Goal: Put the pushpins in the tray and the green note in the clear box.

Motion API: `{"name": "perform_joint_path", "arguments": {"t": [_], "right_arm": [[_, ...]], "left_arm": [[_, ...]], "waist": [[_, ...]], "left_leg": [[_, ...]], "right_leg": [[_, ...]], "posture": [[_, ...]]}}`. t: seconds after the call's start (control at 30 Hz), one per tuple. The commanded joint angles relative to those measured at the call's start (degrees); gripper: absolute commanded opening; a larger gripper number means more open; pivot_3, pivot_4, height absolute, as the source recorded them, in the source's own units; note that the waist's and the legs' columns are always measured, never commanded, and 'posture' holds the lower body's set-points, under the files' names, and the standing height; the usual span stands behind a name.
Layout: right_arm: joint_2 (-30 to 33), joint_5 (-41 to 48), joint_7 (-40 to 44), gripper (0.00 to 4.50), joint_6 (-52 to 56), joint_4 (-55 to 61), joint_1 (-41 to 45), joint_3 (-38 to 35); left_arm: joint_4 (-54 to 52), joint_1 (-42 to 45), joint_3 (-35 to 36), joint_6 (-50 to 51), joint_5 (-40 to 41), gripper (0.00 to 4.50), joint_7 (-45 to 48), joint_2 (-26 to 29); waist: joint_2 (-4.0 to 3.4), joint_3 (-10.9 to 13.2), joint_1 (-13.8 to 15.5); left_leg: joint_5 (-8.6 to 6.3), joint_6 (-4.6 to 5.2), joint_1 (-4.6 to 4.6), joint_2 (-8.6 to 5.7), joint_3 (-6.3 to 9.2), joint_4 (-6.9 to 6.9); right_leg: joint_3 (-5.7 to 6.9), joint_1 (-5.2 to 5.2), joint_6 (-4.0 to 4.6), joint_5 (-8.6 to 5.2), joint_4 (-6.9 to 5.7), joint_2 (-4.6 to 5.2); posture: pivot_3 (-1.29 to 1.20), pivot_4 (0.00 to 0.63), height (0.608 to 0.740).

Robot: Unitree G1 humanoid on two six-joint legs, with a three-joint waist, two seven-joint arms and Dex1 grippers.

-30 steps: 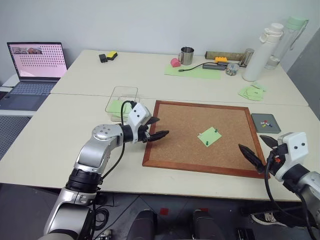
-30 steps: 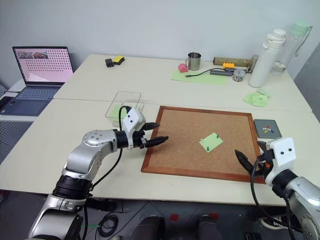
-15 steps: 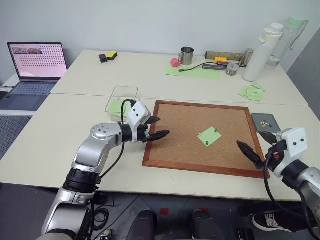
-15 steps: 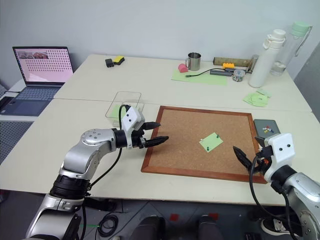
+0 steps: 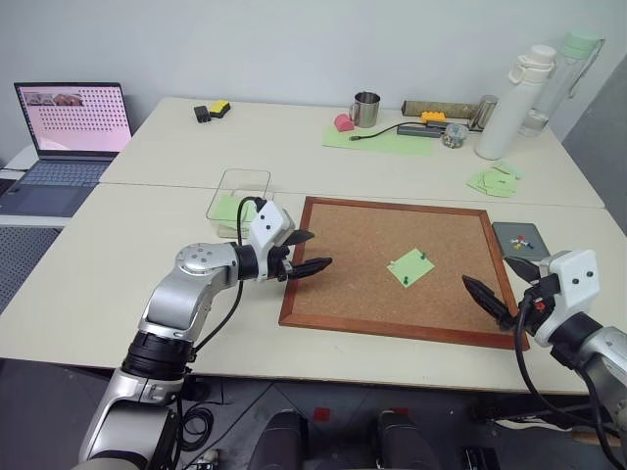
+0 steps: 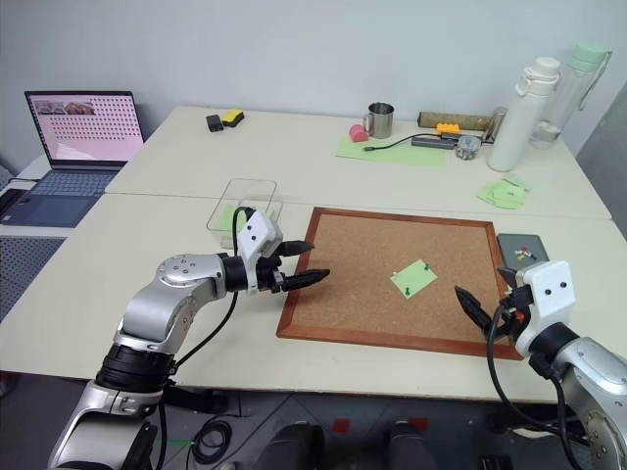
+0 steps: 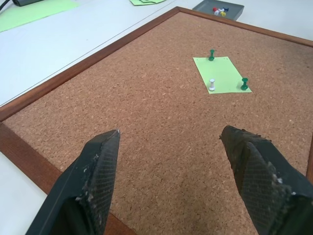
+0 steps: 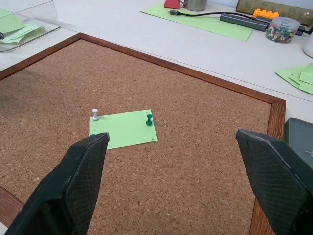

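Note:
The green note (image 5: 410,266) lies on the cork board (image 5: 362,245), right of its middle. Two dark green pushpins (image 7: 212,54) (image 7: 244,83) and a white pin (image 7: 212,84) stand in it. My left gripper (image 5: 320,247) hovers open over the board's left edge and points toward the note. Over the board's near right corner my right gripper (image 5: 487,271) hangs open and empty. The dark grey tray (image 5: 519,238) sits just right of the board with coloured pins in it. At the board's far left corner stands the clear box (image 5: 238,193), which holds green notes.
A laptop (image 5: 73,117) sits at the far left. Along the back stand a metal mug (image 5: 365,109), a large pale green sheet (image 5: 382,140), a jar of pins (image 5: 454,135) and a white bottle (image 5: 512,103). A cluster of green notes (image 5: 498,179) lies beyond the tray.

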State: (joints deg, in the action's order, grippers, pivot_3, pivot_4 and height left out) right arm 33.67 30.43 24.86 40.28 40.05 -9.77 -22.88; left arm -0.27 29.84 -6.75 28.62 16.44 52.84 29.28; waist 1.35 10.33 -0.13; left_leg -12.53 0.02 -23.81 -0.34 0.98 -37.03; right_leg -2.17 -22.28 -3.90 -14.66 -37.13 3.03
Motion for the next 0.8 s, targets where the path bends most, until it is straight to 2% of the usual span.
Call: {"name": "perform_joint_path", "arguments": {"t": [0.03,0.17,0.27,0.5,0.8], "right_arm": [[0.2,0.2,-0.5,4.32,-0.9,1.3,0.5,-1.3],[0.3,0.2,-0.2,4.32,-1.2,0.9,1.0,-0.4],[0.6,-1.1,0.5,4.32,-2.2,-1.2,2.6,1.8],[1.0,-3.8,2.0,4.32,-4.1,-8.0,8.4,7.2],[-2.0,-8.6,0.3,4.32,-6.8,-16.6,15.3,14.0]], "left_arm": [[-1.9,0.9,0.7,-0.3,0.8,3.51,0.1,0.2],[-2.2,1.2,1.2,0.1,1.9,3.51,0.6,-0.2],[-4.0,0.6,0.8,1.5,4.3,3.1,2.3,-0.8],[-2.8,1.8,-2.2,0.0,3.4,1.9,3.1,-2.7],[0.4,2.9,-6.4,-3.3,0.0,0.1,2.4,-6.1]], "waist": [[0.0,0.0,0.0],[0.0,0.0,0.0],[0.0,0.0,0.0],[0.0,0.0,-0.1],[0.01,0.0,-0.1]], "left_leg": [[0.0,0.0,0.0,0.0,0.0,0.0],[0.0,0.0,0.0,0.0,0.0,0.0],[0.0,0.0,0.0,0.0,0.0,0.0],[0.0,0.0,0.01,0.0,0.0,0.0],[0.0,0.0,0.01,-0.03,-0.02,0.0]], "right_leg": [[0.0,0.0,0.0,0.0,0.0,0.0],[0.0,0.0,0.0,0.0,0.0,0.0],[0.0,0.0,0.0,0.0,0.0,0.0],[0.01,0.0,0.01,0.0,0.0,-0.01],[-0.02,-0.01,-0.01,0.0,-0.01,-0.01]], "posture": [[0.0,0.15,0.74],[0.0,0.15,0.74],[0.0,0.15,0.74],[0.0,0.15,0.74],[0.0,0.15,0.74]]}}
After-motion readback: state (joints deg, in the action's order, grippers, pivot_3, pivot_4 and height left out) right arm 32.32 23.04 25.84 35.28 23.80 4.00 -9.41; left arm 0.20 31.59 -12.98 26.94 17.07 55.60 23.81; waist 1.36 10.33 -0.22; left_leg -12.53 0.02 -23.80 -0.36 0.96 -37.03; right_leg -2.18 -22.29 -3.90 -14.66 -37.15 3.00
